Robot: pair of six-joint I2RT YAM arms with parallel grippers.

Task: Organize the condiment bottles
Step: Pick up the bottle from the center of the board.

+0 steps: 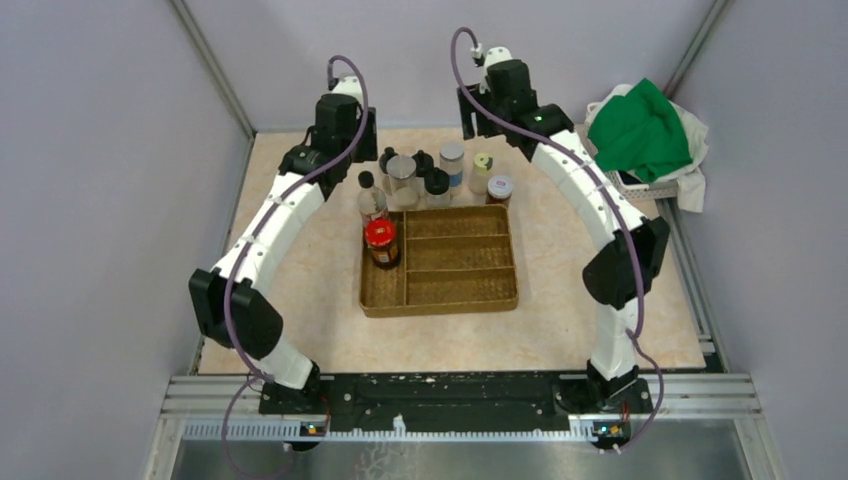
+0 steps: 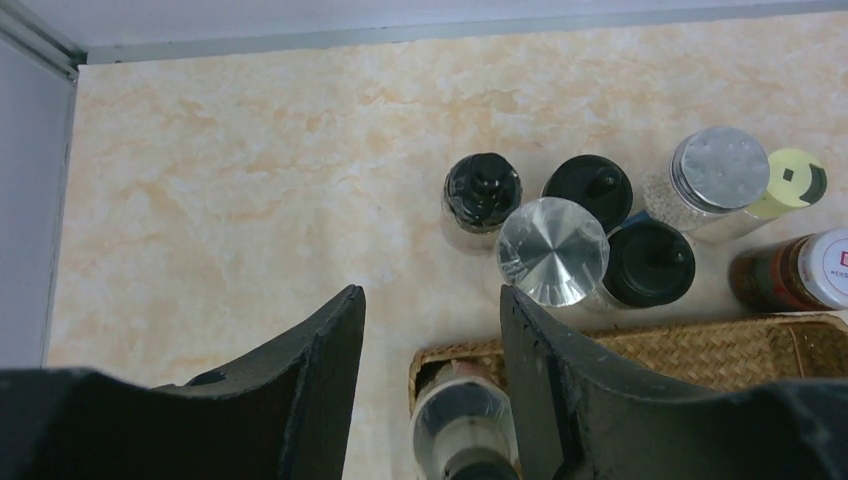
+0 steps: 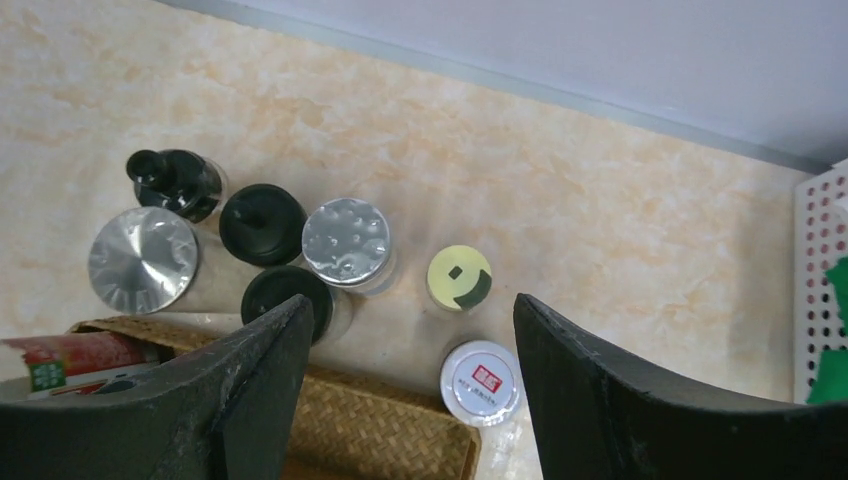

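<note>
Jars [image 1: 437,185] in a bunch on surface [image 1: 300,300] just behind tray [image 1: 440,306], two more in its left slot; left jaws half open and right jaws wide, both holding nothing; best to pick an outside jar, come straight down, squeeze softly.

Brown woven tray [image 1: 462,287] in middle of table [image 1: 580,310]. Tray split up: one long slot down left side, three slots lying across on right. Table top pale and sandy with cloudy swirls. Green cloth [image 1: 640,130] bunched up at far right corner, lying on white cloth [image 1: 698,160]. Both piled on white basket [image 1: 640,186] with little holes. Grey walls [image 1: 100,150] all round. Silver rail [image 1: 700,395] along near edge.
</note>
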